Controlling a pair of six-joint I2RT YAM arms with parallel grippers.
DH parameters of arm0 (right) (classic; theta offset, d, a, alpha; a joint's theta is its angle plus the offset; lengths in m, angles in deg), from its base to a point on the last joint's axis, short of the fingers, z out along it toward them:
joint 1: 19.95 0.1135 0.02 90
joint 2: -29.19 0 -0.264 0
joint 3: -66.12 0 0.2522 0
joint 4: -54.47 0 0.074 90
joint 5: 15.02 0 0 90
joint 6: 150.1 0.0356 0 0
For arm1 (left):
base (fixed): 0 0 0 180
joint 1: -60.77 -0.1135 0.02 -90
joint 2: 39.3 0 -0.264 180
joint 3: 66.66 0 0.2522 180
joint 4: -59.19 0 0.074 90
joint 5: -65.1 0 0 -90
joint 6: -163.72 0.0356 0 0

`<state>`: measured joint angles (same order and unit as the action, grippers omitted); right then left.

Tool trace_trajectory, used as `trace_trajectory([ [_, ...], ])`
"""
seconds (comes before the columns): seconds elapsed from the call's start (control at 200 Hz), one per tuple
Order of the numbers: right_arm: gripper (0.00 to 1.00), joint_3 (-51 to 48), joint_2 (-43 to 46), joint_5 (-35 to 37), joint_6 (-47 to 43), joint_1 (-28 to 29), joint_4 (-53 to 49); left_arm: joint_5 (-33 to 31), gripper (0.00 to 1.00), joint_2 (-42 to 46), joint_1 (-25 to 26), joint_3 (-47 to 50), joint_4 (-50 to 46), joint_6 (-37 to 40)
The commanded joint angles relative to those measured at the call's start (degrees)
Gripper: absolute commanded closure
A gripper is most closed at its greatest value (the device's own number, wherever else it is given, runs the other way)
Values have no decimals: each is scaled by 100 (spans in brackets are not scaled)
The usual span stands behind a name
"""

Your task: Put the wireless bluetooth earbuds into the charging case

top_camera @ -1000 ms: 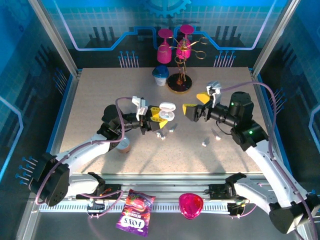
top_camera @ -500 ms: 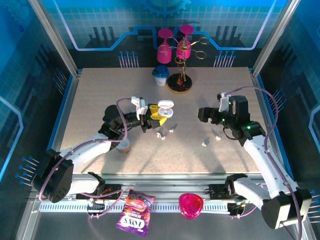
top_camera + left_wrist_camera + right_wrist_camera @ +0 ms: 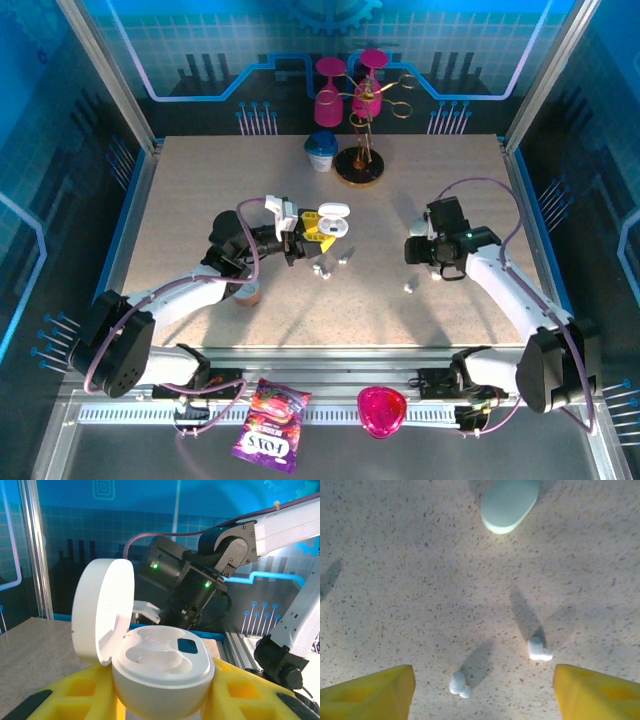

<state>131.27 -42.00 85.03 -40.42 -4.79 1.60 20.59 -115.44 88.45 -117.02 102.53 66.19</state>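
White earbuds [image 3: 538, 650] lie below right tool [image 3: 482, 695], between its jaws.

The speckled beige table [image 3: 200, 200] carries a blue-and-white cup [image 3: 321, 152] and a dark round stand base [image 3: 360, 170] at upper centre. Five tiny white earbuds [image 3: 322, 270] lie mid-frame (three near the centre, two right). A small brown cup [image 3: 247, 292] sits lower left. A pale closed case [image 3: 509, 502] lies at the top of the right wrist view.
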Motion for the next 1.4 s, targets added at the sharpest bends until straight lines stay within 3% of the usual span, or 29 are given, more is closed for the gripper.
trace_trajectory([
  [0.0,33,-58,-329,253,211,346,-51,192,78,-33,-9,56,380,-44],
  [0.215,42,-68,-768,432,426,550,37,216,78,-79,8,48,382,-43],
  [0.39,43,88,-1031,323,521,-10,-381,245,77,-85,21,48,381,-54],
  [0.49,44,231,-1280,372,300,-175,-499,245,78,-59,33,56,352,-22],
  [0.76,59,631,-2032,679,-342,-335,-807,237,78,-39,49,74,266,37],
  [0.906,60,761,-2380,883,-492,-378,-900,254,77,-72,53,48,259,41],
  [1.396,74,942,-3011,680,-723,-538,-949,246,77,-94,58,59,231,46],
])
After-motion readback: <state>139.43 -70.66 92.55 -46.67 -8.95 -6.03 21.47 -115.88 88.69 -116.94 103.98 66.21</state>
